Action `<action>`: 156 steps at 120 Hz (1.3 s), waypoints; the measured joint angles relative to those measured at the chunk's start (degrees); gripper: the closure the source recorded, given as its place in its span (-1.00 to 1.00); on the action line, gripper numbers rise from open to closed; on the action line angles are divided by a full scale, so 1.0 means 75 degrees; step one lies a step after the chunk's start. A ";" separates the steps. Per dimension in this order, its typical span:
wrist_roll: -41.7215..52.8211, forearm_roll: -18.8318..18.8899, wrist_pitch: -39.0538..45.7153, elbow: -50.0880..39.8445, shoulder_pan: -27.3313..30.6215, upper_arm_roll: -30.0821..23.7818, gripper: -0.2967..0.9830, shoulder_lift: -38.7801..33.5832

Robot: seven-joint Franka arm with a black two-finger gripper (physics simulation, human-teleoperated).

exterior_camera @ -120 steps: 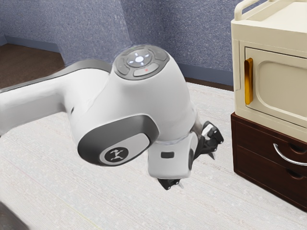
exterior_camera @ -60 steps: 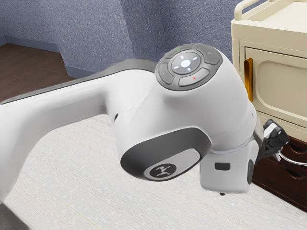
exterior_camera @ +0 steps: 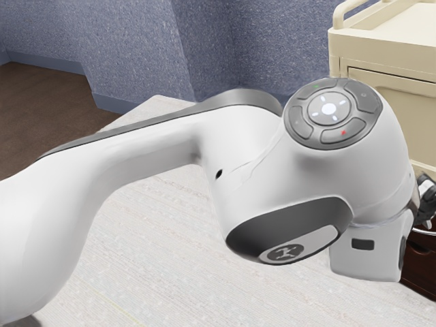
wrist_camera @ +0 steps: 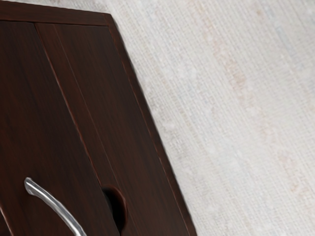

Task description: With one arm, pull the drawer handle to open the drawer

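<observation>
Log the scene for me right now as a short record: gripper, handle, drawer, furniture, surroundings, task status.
gripper: black, beside the handle; contact cannot be told
handle: curved, silvery metal
drawer: dark brown wood, front looks flush, no opening seen
cabinet: dark brown, cream cabinet above it
tabletop: pale, streaked
wall: blue-grey, textured
arm: white and grey, reaching in from the exterior view's left
task status: no pull visible

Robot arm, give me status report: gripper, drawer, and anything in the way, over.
Gripper close to curved metal handle, contact unconfirmed. Dark wooden drawer looks shut. No obstacle seen before the handle. Over.
</observation>
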 joint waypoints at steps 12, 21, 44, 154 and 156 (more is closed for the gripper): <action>-0.0003 0.0011 0.0006 0.0070 0.0034 0.0023 -0.54 0.0186; -0.0005 0.0018 0.0009 0.0088 0.0137 0.0042 -0.54 0.0230; -0.0009 0.0025 0.0014 0.0347 0.0180 0.0059 -0.54 0.0515; -0.0030 0.0025 0.0288 0.0662 0.0660 0.0064 -0.54 0.1346; -0.0031 0.0023 0.0295 0.0664 0.0667 0.0063 -0.54 0.1368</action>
